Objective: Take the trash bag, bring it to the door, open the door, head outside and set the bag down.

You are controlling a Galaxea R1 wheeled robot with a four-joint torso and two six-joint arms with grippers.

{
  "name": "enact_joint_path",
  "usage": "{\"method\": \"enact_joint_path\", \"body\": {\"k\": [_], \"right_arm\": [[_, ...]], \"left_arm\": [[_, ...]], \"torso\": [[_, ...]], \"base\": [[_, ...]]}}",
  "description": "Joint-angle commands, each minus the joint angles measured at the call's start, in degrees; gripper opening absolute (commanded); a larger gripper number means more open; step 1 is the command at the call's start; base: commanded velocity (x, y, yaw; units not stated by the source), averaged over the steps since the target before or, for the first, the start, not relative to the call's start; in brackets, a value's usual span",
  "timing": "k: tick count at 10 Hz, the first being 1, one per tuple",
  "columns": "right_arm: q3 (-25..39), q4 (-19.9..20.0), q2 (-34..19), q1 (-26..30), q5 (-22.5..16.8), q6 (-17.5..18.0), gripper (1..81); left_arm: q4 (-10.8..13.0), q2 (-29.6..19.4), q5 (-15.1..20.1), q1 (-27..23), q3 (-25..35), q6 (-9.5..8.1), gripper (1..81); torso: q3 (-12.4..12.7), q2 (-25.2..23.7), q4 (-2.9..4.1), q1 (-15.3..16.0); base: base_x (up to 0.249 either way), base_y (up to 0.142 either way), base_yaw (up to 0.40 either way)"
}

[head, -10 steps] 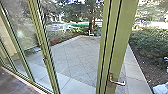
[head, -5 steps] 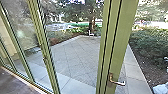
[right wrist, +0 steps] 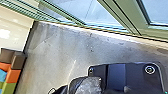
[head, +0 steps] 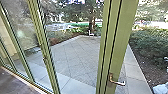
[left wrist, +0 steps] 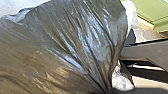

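The trash bag (left wrist: 75, 45), drawn into pleats at the left wrist near the door (head: 117, 45), could have torn on its lever handle (head: 117, 82) if swung close, though I could not tell either claw's state, with grey floor (right wrist: 57, 50) before the door and paving (head: 75, 55) beyond.

A building's glazed entrance (head: 41, 27) is meeting a paved yard (head: 75, 55): green frames (head: 118, 37) are holding glass (head: 20, 32), a door handle (head: 117, 82) is jutting out, a floor (right wrist: 55, 50) is running inside, and shrubs (head: 150, 46) and trees (head: 80, 12) are growing outside.
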Motion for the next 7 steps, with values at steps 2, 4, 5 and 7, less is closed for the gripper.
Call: {"method": "enact_joint_path", "body": {"k": [2, 4, 5, 7], "right_arm": [[0.6, 7.7, -4.7, 10.2, -7.0, 0.4, 81.1], [-0.8, 11.4, -4.7, 15.0, -11.2, 0.5, 81.1], [-1.4, 12.4, -4.7, 17.1, -12.4, 0.6, 81.1], [-3.2, 13.4, -4.2, 19.9, -13.4, 1.7, 81.1]], "left_arm": [[0.1, 0.0, 3.6, -1.8, 0.4, 0.15, 1.0], [0.1, 0.8, 3.6, -1.6, -1.0, 0.15, 1.0], [0.1, 1.2, 3.6, -1.6, -1.8, 0.15, 1.0], [0.0, 1.6, 3.6, -1.6, -2.4, 0.15, 1.0]], "torso": [[0.0, 0.0, 0.0, 0.0], [0.0, 0.0, 0.0, 0.0], [0.0, 0.0, 0.0, 0.0], [0.0, 0.0, 0.0, 0.0]], "base": [[0.0, 0.0, 0.0], [0.0, 0.0, 0.0], [0.0, 0.0, 0.0], [0.0, 0.0, 0.0]]}}
